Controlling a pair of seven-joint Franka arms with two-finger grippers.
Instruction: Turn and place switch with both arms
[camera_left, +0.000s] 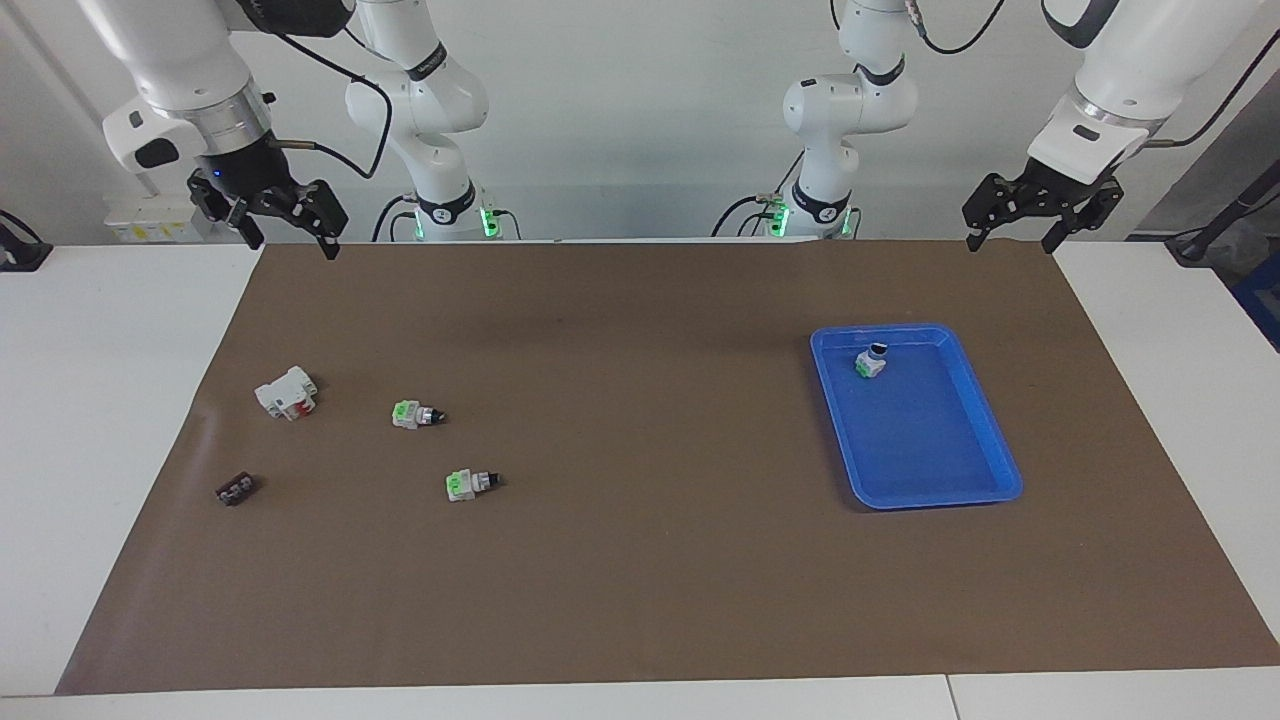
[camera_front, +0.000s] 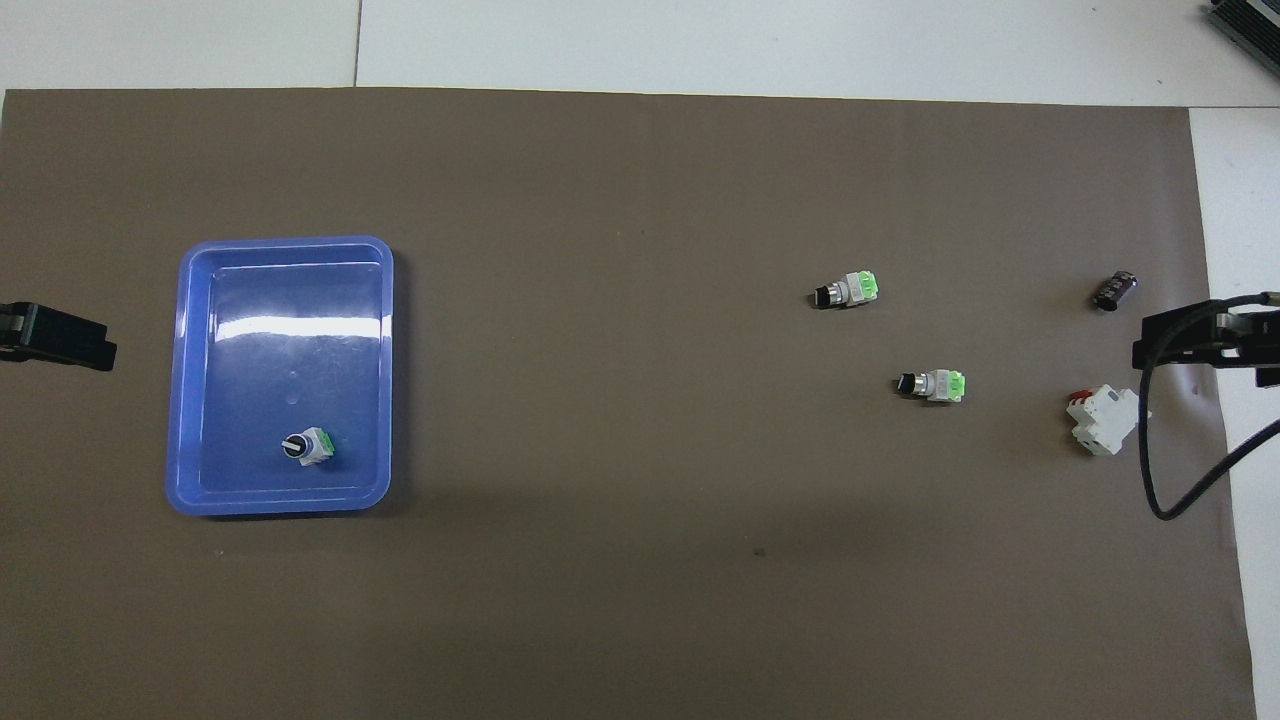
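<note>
Upright in the blue tray (camera_left: 990, 440) stands one switch (camera_left: 871, 361) (both grippers raised, fingers spread).

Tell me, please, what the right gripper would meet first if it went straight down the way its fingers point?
Probably just the bare brown mat. The right gripper hangs open over the mat's right side; the white-and-red block looks clear of that line, though depth is uncertain.

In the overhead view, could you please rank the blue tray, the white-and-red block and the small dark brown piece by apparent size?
1. Blue tray, by far the largest.
2. White-and-red block.
3. Small dark brown piece, the smallest.
</note>
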